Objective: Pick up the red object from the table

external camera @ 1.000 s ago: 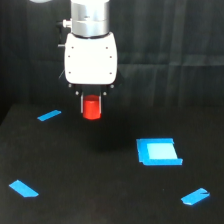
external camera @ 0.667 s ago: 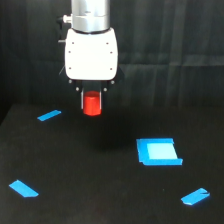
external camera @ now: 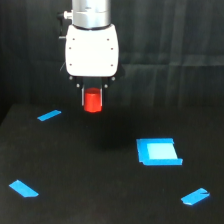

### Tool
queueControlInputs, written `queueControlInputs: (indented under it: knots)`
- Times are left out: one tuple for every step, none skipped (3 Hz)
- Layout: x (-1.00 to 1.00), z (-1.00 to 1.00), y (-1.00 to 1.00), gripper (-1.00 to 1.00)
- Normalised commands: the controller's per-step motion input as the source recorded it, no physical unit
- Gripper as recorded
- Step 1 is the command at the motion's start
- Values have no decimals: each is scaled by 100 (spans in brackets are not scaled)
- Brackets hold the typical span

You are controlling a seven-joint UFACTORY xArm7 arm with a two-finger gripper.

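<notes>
I see the black surface (external camera: 100, 200) spread across the lower part of the exterior view. Above it hangs the white arm housing (external camera: 92, 50), and under that my end effector (external camera: 92, 97) is clamped on the red block (external camera: 93, 101), its fingers at either side. The block is in the air, clear of the surface. A blue square (external camera: 158, 151) lies toward the exterior view's right, and three blue tape strips lie well apart: (external camera: 49, 115), (external camera: 23, 188), (external camera: 195, 197).
</notes>
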Motion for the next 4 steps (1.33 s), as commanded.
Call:
queueControlInputs:
  knots:
    - [8, 27, 3, -100]
    - [8, 32, -7, -100]
    - [-1, 28, -12, -100]
    - [7, 24, 9, -100]
